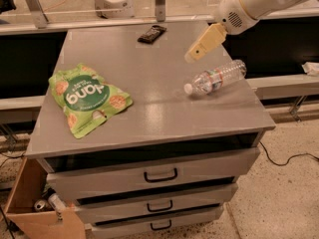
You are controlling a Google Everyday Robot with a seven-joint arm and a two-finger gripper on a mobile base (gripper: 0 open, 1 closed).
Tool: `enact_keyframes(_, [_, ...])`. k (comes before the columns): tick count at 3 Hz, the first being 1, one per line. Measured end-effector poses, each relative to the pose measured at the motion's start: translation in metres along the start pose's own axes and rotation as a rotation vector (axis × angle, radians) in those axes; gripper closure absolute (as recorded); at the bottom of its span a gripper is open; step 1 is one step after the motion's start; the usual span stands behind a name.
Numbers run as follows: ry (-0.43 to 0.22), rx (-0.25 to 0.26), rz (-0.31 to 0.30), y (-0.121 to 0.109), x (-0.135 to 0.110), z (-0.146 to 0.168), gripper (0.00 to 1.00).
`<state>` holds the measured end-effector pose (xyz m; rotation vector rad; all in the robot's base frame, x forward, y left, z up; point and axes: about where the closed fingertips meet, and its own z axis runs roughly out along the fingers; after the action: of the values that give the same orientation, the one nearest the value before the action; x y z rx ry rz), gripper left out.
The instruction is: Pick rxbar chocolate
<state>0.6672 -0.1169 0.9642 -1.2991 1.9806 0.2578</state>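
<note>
The bar (152,34) lies flat at the far edge of the cabinet top (154,108), a little right of the middle of that edge, with nothing touching it. Its long axis runs on a slant: the near end points left and toward the camera, the far end points right and toward the back rail. Which end is the front of the wrapper cannot be read.

The gripper (191,57) hangs in the air to the right of the bar and nearer the camera, above the top and apart from everything on it. It holds nothing. Whether it is wide or narrow I cannot tell. It slopes down and to the left from the arm (249,4).

Just below and right of it lies the bottle (214,77) on its side, cap to the left. The green bag (87,98) lies well apart on the left.

The step in hand looks like the approach; the grasp is not yet made. The next move calls for going back and left to stand over the bar, turning the wrist so the jaws close across its short side, then coming down low, since the bar is thin.
</note>
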Motion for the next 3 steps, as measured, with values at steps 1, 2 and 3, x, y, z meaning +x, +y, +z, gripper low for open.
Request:
enact_keyframes(1, [0.000, 0.000, 0.000, 0.000, 0.000, 0.000, 0.00])
enact_keyframes(2, [-0.071, -0.008, 0.044, -0.006, -0.015, 0.048, 0.00])
enact_keyframes(3, [-0.170, 0.014, 0.121, -0.021, -0.040, 0.102, 0.00])
